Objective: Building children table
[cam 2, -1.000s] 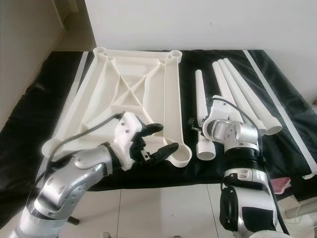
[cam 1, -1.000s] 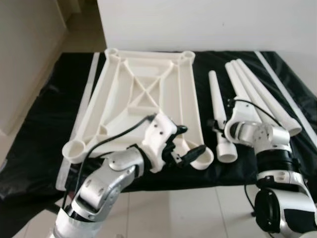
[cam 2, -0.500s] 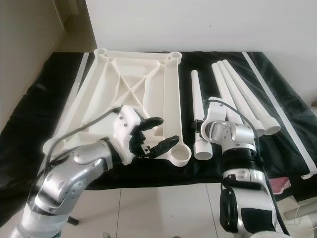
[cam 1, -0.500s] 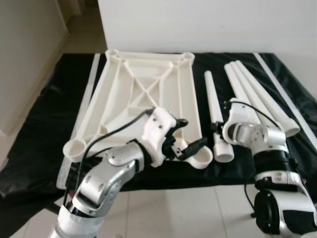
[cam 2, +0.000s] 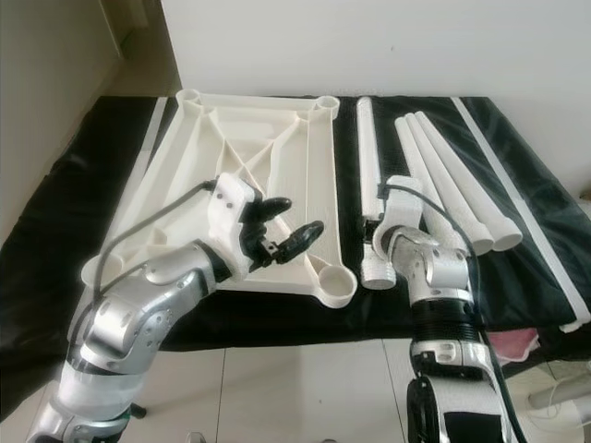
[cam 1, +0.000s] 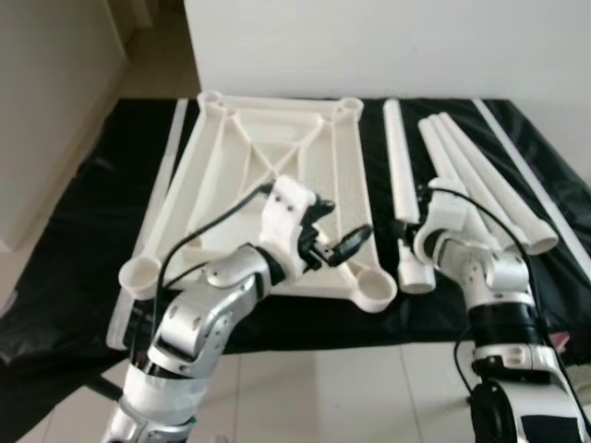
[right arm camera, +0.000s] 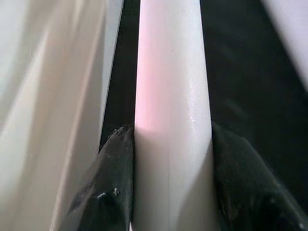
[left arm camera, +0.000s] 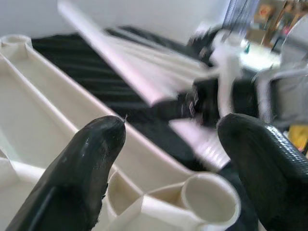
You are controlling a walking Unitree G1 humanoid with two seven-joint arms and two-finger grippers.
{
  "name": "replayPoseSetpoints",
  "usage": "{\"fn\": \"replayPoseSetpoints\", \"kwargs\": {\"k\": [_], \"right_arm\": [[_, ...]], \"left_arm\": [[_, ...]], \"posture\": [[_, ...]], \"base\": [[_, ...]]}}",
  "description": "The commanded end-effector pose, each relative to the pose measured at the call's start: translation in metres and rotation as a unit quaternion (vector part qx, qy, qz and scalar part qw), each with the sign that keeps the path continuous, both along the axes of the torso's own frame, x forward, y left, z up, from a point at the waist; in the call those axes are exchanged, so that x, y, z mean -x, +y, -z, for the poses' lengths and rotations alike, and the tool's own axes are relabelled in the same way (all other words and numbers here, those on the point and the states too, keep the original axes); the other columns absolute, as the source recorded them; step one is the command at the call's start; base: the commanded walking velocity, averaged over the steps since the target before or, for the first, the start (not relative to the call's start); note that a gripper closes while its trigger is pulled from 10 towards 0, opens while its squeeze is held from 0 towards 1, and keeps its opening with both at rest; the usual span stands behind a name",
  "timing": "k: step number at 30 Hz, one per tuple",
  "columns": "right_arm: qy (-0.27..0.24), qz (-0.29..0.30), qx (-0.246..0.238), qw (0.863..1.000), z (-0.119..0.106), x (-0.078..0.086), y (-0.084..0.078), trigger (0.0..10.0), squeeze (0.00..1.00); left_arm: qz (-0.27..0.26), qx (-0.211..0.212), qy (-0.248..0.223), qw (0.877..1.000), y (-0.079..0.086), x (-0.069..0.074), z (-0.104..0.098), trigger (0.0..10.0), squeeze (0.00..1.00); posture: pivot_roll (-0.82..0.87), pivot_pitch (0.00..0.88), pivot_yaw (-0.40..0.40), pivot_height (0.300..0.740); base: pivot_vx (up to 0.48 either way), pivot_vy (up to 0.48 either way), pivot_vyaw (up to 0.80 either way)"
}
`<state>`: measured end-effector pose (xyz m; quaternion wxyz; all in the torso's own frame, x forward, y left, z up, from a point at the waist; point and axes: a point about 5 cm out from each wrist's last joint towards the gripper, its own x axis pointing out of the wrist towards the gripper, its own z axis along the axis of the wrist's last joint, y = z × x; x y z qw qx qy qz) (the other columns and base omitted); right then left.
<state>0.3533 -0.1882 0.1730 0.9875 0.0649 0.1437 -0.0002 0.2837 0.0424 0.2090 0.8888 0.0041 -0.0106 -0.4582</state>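
A white tabletop (cam 1: 268, 157) lies upside down on a black cloth, ribs up, with a round socket at each corner. My left gripper (cam 1: 343, 226) hovers open over its near right part, just behind the near right socket (cam 1: 377, 288); that socket (left arm camera: 207, 197) sits below the fingers (left arm camera: 91, 159) in the left wrist view. My right gripper (right arm camera: 171, 132) is shut on a white table leg (cam 1: 397, 166), one black finger (right arm camera: 113, 187) on each side of it. The leg runs along the tabletop's right edge, wide end towards me.
Three more white legs (cam 1: 480, 175) lie side by side to the right of the held one. The black cloth (cam 1: 83, 231) covers a table up to a white wall (cam 1: 369, 46). White strips (cam 1: 531, 175) lie along the cloth's sides. Pale tiles (cam 1: 351, 388) show below its near edge.
My right gripper has tilted the held leg so that its far end is raised off the cloth, in line with the tabletop's edge. The left gripper has moved back and up from the near right socket, still open.
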Motion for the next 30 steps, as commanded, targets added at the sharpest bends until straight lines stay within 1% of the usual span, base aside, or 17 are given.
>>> {"fn": "replayPoseSetpoints", "kwargs": {"k": [1, 4, 5, 7, 8, 9, 10, 12, 14, 17, 18, 20, 22, 23, 26, 28, 30], "right_arm": [[-0.023, 0.008, 0.006, 1.000, -0.006, 0.001, -0.001, 10.0, 0.00], [-0.066, 0.020, 0.021, 0.997, -0.012, 0.005, 0.000, 10.0, 0.00], [-0.066, 0.020, 0.021, 0.997, -0.012, 0.005, 0.000, 10.0, 0.00], [-0.118, 0.022, 0.027, 0.992, -0.020, 0.009, 0.002, 10.0, 0.00], [-0.118, 0.022, 0.027, 0.992, -0.020, 0.009, 0.002, 10.0, 0.00], [-0.144, 0.017, 0.027, 0.989, -0.024, 0.013, 0.003, 10.0, 0.00], [-0.192, -0.015, 0.021, 0.981, -0.033, 0.021, 0.010, 10.0, 0.00], [-0.211, -0.031, 0.018, 0.977, -0.036, 0.025, 0.013, 10.0, 0.00], [-0.211, -0.031, 0.018, 0.977, -0.036, 0.025, 0.013, 10.0, 0.00], [-0.235, -0.059, 0.003, 0.970, -0.040, 0.031, 0.018, 10.0, 0.00], [-0.245, -0.080, -0.013, 0.966, -0.042, 0.035, 0.021, 10.0, 0.00], [-0.272, -0.174, -0.069, 0.944, -0.046, 0.053, 0.035, 10.0, 0.00], [-0.272, -0.174, -0.069, 0.944, -0.046, 0.053, 0.035, 10.0, 0.00], [-0.277, -0.210, -0.087, 0.934, -0.046, 0.060, 0.040, 10.0, 0.00], [-0.278, -0.241, -0.093, 0.925, -0.044, 0.068, 0.045, 10.0, 0.00], [-0.264, -0.302, -0.104, 0.910, -0.038, 0.080, 0.055, 10.0, 0.00], [-0.264, -0.302, -0.104, 0.910, -0.038, 0.080, 0.055, 10.0, 0.00]], "left_arm": [[-0.015, -0.017, 0.009, 1.000, 0.000, -0.004, 0.005, 10.0, 0.00], [-0.039, -0.035, 0.023, 0.998, 0.003, -0.017, 0.008, 10.0, 0.00], [-0.039, -0.035, 0.023, 0.998, 0.003, -0.017, 0.008, 10.0, 0.00], [-0.066, -0.049, 0.034, 0.996, 0.008, -0.030, 0.009, 10.0, 0.00], [-0.066, -0.049, 0.034, 0.996, 0.008, -0.030, 0.009, 10.0, 0.00], [-0.084, -0.039, 0.047, 0.995, 0.012, -0.037, 0.007, 10.0, 0.00], [-0.106, -0.013, 0.070, 0.992, 0.018, -0.049, 0.003, 10.0, 0.00], [-0.112, -0.002, 0.081, 0.990, 0.020, -0.054, 0.001, 10.0, 0.00], [-0.112, -0.002, 0.081, 0.990, 0.020, -0.054, 0.001, 10.0, 0.00], [-0.125, 0.008, 0.085, 0.988, 0.022, -0.062, -0.004, 10.0, 0.00], [-0.129, 0.015, 0.088, 0.988, 0.023, -0.067, -0.008, 10.0, 0.00], [-0.133, 0.032, 0.089, 0.987, 0.025, -0.077, -0.019, 10.0, 0.00], [-0.133, 0.032, 0.089, 0.987, 0.025, -0.077, -0.019, 10.0, 0.00], [-0.135, 0.039, 0.094, 0.986, 0.026, -0.081, -0.022, 10.0, 0.00], [-0.131, 0.047, 0.099, 0.985, 0.025, -0.084, -0.025, 10.0, 0.00], [-0.097, 0.066, 0.111, 0.987, 0.018, -0.085, -0.035, 10.0, 0.00], [-0.097, 0.066, 0.111, 0.987, 0.018, -0.085, -0.035, 10.0, 0.00]], "posture": [[0.00, 0.050, -0.034, 0.740], [0.00, 0.042, -0.032, 0.740], [0.00, 0.042, -0.032, 0.740], [-0.01, 0.035, -0.021, 0.740], [-0.01, 0.035, -0.021, 0.740], [-0.01, 0.035, -0.021, 0.740], [-0.02, 0.026, -0.014, 0.740], [-0.02, 0.023, -0.014, 0.740], [-0.02, 0.023, -0.014, 0.740], [-0.03, 0.019, -0.013, 0.740], [-0.03, 0.016, -0.014, 0.740], [-0.04, 0.011, -0.010, 0.740], [-0.04, 0.011, -0.010, 0.740], [-0.04, 0.008, -0.008, 0.740], [-0.04, 0.002, -0.005, 0.740], [-0.05, 0.000, -0.001, 0.740], [-0.05, 0.000, -0.001, 0.740]], "base": [[0.000, 0.000, 0.00], [0.000, 0.000, 0.00], [0.000, 0.000, 0.00], [0.000, 0.000, 0.00], [0.000, 0.000, 0.00], [0.000, 0.000, 0.00], [0.000, 0.000, 0.00], [0.000, 0.000, 0.00], [0.000, 0.000, 0.00], [0.000, 0.000, 0.00], [0.000, 0.000, 0.00], [0.000, 0.000, 0.00], [0.000, 0.000, 0.00], [0.000, 0.000, 0.00], [0.000, 0.000, 0.00], [0.000, 0.000, 0.00], [0.000, 0.000, 0.00]]}}
